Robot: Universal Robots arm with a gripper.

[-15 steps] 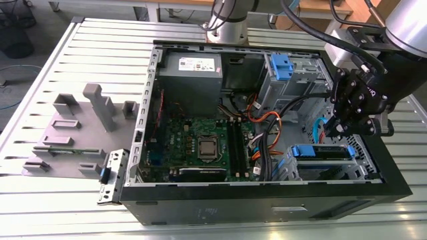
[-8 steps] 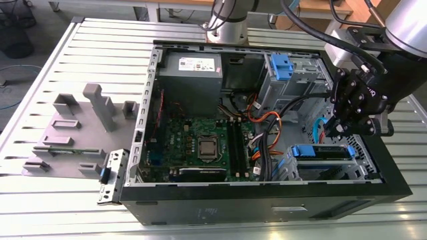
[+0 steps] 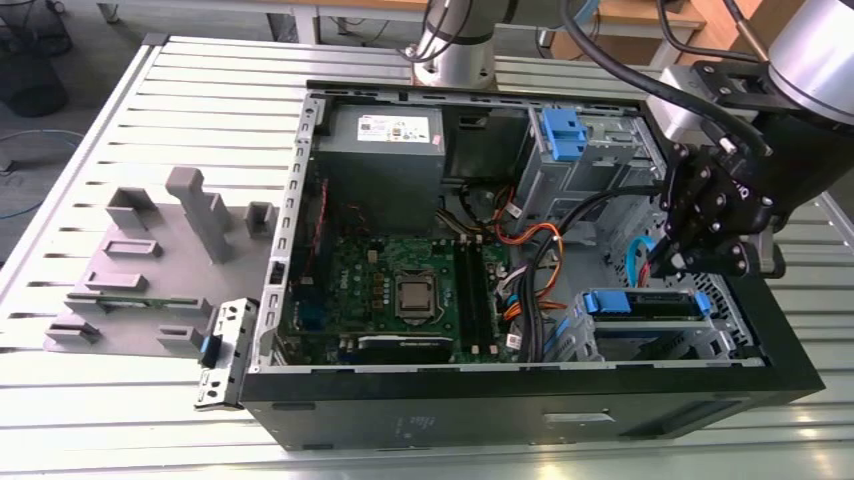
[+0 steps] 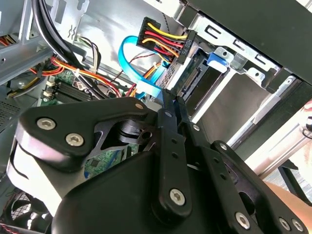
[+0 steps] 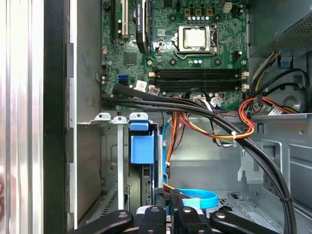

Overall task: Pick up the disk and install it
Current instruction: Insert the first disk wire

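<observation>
My claw [image 3: 703,262], fingers closed on a blue cable, hangs above the disk [image 3: 645,304] in its bay, cables [image 3: 541,250] crowding alongside.

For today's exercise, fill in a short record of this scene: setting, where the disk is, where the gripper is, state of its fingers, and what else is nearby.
setting: open computer case lying on a slatted metal table
disk: seated in the drive bay near the exterior view's right, blue rail showing
gripper: just above the bay, over the disk
fingers: closed, holding the blue cable
nearby: motherboard, power supply, blue cable, grey fixture on the table
</observation>
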